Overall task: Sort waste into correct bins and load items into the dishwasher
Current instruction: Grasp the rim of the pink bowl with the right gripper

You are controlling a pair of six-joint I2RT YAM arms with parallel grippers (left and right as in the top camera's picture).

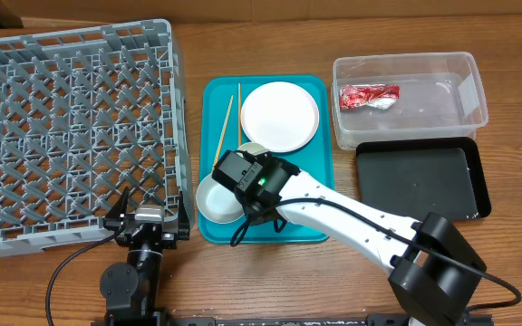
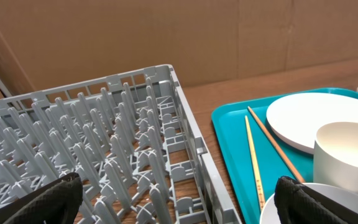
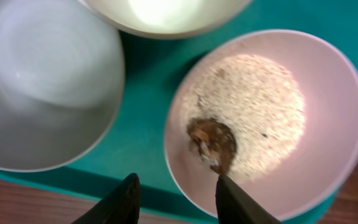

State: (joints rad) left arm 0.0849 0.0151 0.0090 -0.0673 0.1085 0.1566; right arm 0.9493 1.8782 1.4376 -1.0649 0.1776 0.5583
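My right gripper [image 3: 178,198] hangs low over the teal tray, jaws partly open and astride the near rim of a pinkish dish [image 3: 316,93]. One finger is inside the rim and the other outside, over teal. The dish holds white rice [image 3: 260,106] and a brown lump [image 3: 211,140]. A white bowl [image 3: 42,81] and the cup [image 3: 166,9] sit beside it. From overhead the right gripper [image 1: 246,176] hides that dish. The red-and-white wrapper [image 1: 368,96] lies in the clear tub [image 1: 465,68]. My left gripper [image 2: 179,208] is wide open and holds nothing. It sits at the grey rack's [image 1: 71,136] near right corner.
The teal tray [image 1: 216,91] also carries the large plate [image 1: 279,115] and two chopsticks [image 1: 227,125] along its left side. The black tray [image 1: 422,177] lies below the clear tub. Cardboard walls stand behind the table. The left gripper [image 1: 149,219] stands left of the teal tray.
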